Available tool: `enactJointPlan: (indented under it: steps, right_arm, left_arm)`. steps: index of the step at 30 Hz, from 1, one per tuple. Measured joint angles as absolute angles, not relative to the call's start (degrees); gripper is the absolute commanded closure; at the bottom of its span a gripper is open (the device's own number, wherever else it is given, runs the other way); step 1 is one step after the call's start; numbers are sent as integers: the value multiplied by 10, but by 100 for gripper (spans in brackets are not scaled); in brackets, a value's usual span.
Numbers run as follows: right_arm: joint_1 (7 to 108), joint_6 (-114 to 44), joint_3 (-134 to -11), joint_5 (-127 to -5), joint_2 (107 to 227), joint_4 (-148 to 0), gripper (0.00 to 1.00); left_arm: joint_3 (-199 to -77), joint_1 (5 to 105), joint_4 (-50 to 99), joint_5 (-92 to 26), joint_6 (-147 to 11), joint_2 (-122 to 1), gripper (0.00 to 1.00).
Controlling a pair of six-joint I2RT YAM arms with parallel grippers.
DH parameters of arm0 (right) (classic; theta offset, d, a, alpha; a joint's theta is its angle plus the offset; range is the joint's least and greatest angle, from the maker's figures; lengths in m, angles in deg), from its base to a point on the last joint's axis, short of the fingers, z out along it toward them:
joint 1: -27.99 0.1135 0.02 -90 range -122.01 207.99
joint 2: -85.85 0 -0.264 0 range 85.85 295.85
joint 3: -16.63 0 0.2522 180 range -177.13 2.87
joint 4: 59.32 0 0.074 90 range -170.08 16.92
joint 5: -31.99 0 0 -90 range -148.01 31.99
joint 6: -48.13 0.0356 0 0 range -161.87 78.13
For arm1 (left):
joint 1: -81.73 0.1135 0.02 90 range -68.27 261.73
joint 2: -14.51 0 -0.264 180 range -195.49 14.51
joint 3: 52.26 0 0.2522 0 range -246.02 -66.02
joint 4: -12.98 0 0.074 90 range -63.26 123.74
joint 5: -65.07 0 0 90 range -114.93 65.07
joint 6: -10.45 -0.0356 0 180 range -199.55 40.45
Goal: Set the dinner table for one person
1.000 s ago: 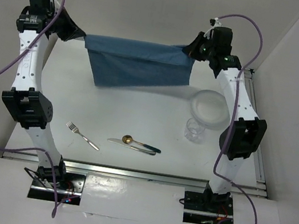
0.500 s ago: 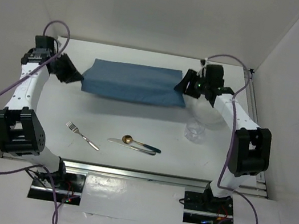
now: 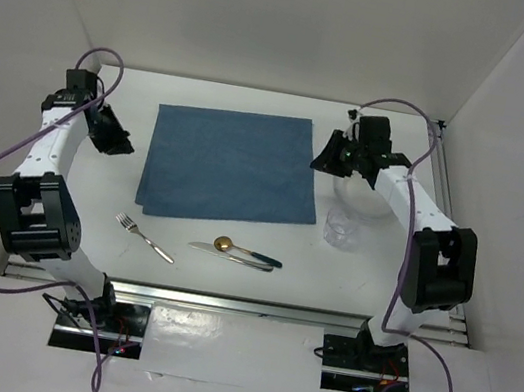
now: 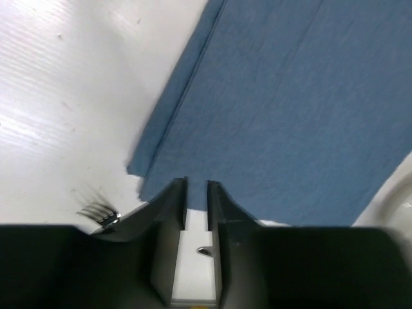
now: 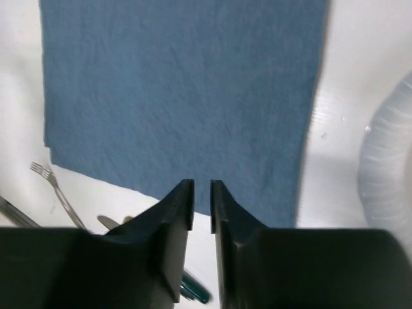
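The blue placemat [image 3: 232,165] lies spread flat on the white dinner table [image 3: 100,193], also filling the left wrist view [image 4: 290,109] and the right wrist view [image 5: 180,90]. My left gripper [image 3: 119,141] hovers just off its left edge, jaws a narrow gap apart [image 4: 196,183] with nothing between them. My right gripper [image 3: 325,161] hangs off the right edge, likewise slightly open and empty [image 5: 201,183]. In front of the mat lie a fork [image 3: 144,236], a knife [image 3: 228,255] and a gold spoon with a teal handle [image 3: 244,250].
A clear glass [image 3: 341,228] stands right of the mat. A clear plate [image 3: 365,198] lies behind it, partly under my right arm. A metal rail [image 3: 233,303] runs along the table's near edge. White walls enclose the back and sides.
Both grippers held the placemat up by its far corners, lowered it, then opened and let go. The mat now lies flat, and both grippers sit lower, just off its sides.
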State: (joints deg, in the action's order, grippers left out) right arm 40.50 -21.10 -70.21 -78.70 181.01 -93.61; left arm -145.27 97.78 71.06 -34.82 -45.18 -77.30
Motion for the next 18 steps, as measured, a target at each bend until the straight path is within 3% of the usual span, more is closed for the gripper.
enactJointPlan:
  steps: [1,3,5,12,15,18]
  right_arm:
    - [409,-211,-713,-786,1815,-936,85]
    - [421,-210,-738,-786,1832,-937,95]
    - [442,-209,-778,-785,1872,-936,99]
    - [486,-208,-838,-781,1984,-944,99]
    - [487,-207,-838,-772,1991,-954,99]
    - [487,-207,-836,-761,1988,-952,83]
  left_arm:
    - [-1453,977,704,-354,-456,-776,100]
    - [-1457,973,697,-362,-465,-794,100]
    - [-1471,961,692,-366,-466,-829,100]
    - [-1474,916,689,-350,-466,-895,100]
    - [-1460,918,683,-333,-465,-894,94]
    - [-1419,920,672,-320,-460,-882,84]
